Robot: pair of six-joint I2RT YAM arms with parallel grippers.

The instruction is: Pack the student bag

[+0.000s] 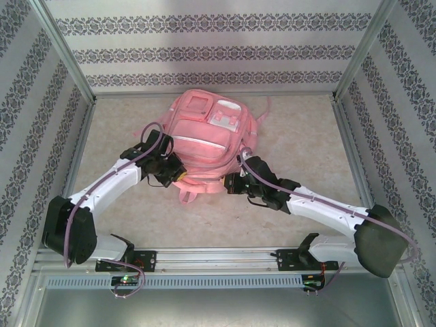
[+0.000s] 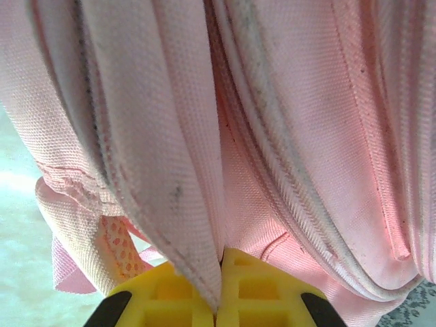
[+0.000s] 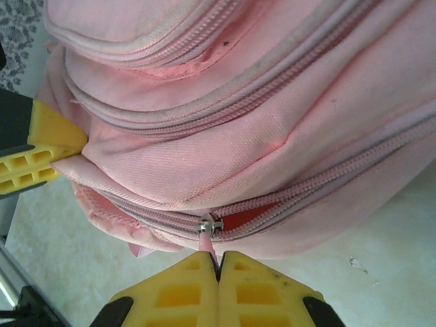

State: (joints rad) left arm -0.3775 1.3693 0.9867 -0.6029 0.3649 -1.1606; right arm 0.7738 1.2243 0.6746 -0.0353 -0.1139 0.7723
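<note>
While both tools work at its near end, item: student bag (image 1: 204, 136), a pink backpack lying flat mid-surface (image 1: 306, 136), pockets up.

Left tool (image 2: 219, 266): closed tight on a fold of the bag's fabric beside a zip seam.

Right tool (image 3: 218, 257): pinched on the pink pull tab (image 3: 206, 240) of the lowest zip, with the slider (image 3: 210, 225) at a short open gap.

Hazards, as judged:
- The tab is small and may slip out of the pinch under a sideways tug.
- The fabric fold may pull free, letting the whole bag slide instead of the zip running.
- Loose cloth near the teeth may snag the slider.
</note>
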